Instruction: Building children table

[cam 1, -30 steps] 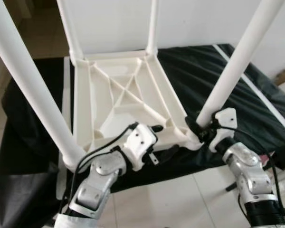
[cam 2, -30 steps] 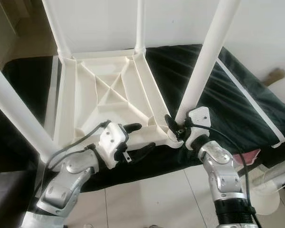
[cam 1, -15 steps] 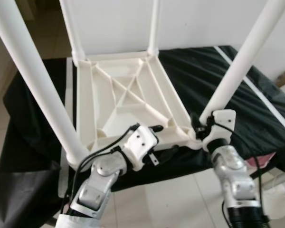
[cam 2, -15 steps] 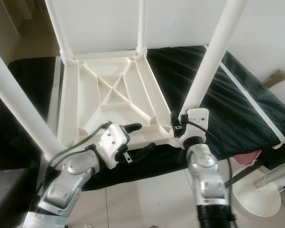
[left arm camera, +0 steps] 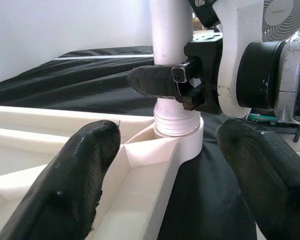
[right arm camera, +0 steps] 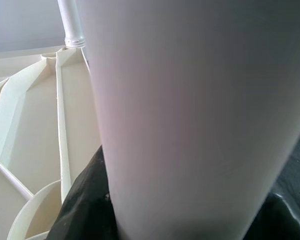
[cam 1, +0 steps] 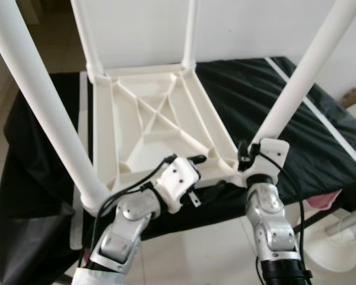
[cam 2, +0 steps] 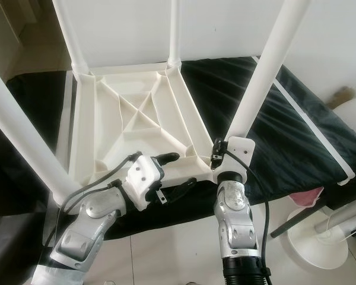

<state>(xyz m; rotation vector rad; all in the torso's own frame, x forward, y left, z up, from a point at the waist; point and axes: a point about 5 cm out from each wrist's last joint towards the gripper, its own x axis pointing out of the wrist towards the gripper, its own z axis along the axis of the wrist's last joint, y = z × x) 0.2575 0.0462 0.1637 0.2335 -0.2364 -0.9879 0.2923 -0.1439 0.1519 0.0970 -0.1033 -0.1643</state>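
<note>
A white plastic children's table (cam 1: 148, 127) lies upside down on a black cloth, its legs pointing up. My right gripper (cam 1: 249, 159) is shut on the near right leg (cam 1: 296, 89) just above its threaded socket (left arm camera: 182, 142); the left wrist view shows one of its fingers (left arm camera: 155, 80) across the leg. That leg (right arm camera: 190, 100) stands very close in the right wrist view. My left gripper (cam 1: 210, 172) is open at the table's near edge, one finger inside the rim and one outside it, left of that socket.
The near left leg (cam 1: 47, 101) rises close beside my left arm, and two thinner far legs (cam 1: 191, 29) stand at the back. The black cloth (cam 1: 255, 89) covers the support under the table. A white fan base (cam 1: 335, 243) stands on the tiled floor at the right.
My right forearm has swung left to stand under the near right leg, with the wrist turned around the leg while still holding it. The left arm has barely moved.
</note>
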